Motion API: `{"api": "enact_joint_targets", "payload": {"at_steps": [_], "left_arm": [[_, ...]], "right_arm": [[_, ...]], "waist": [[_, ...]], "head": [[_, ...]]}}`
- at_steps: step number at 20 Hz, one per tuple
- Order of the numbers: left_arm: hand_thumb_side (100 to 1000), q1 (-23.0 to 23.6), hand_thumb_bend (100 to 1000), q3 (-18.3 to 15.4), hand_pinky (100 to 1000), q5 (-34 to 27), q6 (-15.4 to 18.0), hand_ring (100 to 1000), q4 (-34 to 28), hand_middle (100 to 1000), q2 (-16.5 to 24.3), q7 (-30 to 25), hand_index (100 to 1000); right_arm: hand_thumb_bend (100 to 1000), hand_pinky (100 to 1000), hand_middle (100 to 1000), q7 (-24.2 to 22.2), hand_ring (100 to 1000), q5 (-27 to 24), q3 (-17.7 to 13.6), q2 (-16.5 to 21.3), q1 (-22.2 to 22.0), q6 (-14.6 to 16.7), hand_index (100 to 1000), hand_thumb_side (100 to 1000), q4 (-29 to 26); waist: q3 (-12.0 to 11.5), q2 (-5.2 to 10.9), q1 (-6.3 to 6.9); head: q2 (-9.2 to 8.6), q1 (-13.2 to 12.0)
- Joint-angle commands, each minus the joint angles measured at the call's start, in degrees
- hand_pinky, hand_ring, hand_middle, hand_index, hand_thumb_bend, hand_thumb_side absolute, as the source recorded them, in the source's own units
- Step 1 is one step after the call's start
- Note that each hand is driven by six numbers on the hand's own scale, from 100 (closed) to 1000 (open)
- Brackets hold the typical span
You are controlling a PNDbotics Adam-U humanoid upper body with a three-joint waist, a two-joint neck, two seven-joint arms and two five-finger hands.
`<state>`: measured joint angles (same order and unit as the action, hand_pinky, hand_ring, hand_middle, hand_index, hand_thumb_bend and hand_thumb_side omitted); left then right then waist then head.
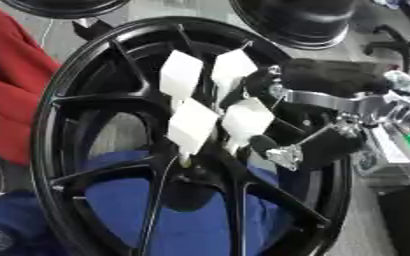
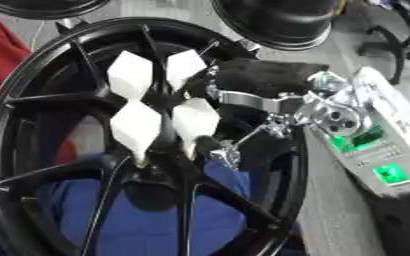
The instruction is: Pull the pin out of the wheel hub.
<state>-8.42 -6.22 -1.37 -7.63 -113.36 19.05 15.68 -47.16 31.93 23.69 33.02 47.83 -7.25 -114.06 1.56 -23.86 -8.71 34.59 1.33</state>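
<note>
A black spoked wheel hub [image 1: 47,125] fills both views, tilted toward me. Four pins with white diamond-shaped tags stand around its centre: upper left [image 1: 180,74], upper right [image 1: 234,67], lower left [image 1: 193,124] and lower right [image 1: 246,119]. My right hand [image 2: 327,112] reaches in from the right. Its black upper fingers [image 1: 318,75] lie beside the upper right tag. Its thumb [image 1: 309,147] ends just below the lower right tag. The lower right tag sits in the wide gap between them, and I see nothing pinched. My left hand is out of sight.
A red cloth [image 1: 7,75] lies at the left and a blue cloth [image 1: 191,220] shows through the spokes below. Other black wheels [image 1: 300,17] stand at the top. My white right forearm with green lights [image 2: 375,145] sits right of the hub.
</note>
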Motion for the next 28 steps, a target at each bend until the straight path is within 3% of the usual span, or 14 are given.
{"api": "enact_joint_targets", "payload": {"at_steps": [1, 11, 22, 28], "left_arm": [[596, -0.4, 387, 0.0, 710, 0.0, 0.1, 733, -1.2, 591, 0.3, -0.3, 649], [599, -0.5, 379, 0.0, 711, -0.1, 0.0, 734, -1.2, 592, 0.4, -0.4, 649], [602, -0.4, 374, 0.0, 712, -0.2, -0.1, 735, -1.2, 593, 0.3, -0.5, 649], [603, -0.4, 371, -0.1, 712, -0.2, -0.2, 735, -1.2, 593, 0.3, -0.5, 649]], "right_arm": [[100, 823, 651, 0.8, 798, -0.6, -0.4, 1.2, 0.6, -0.2, 799, 142, -0.5], [100, 803, 515, 2.2, 781, -2.4, -1.0, 2.2, 1.2, -0.3, 667, 133, -0.5], [100, 774, 343, 2.9, 722, -4.7, -1.2, 2.6, 1.1, 0.5, 475, 154, -0.5], [100, 747, 273, 5.2, 674, -6.0, -2.0, 2.8, 1.1, -0.6, 385, 181, -0.5]], "waist": [[-0.1, 0.82, 0.26], [-0.6, 0.92, -0.3], [-0.7, 1.23, -0.78], [-0.6, 1.5, -0.77]], "head": [[-0.25, 0.1], [-1.08, 1.8], [-1.37, 1.4], [-1.27, 1.2]]}}
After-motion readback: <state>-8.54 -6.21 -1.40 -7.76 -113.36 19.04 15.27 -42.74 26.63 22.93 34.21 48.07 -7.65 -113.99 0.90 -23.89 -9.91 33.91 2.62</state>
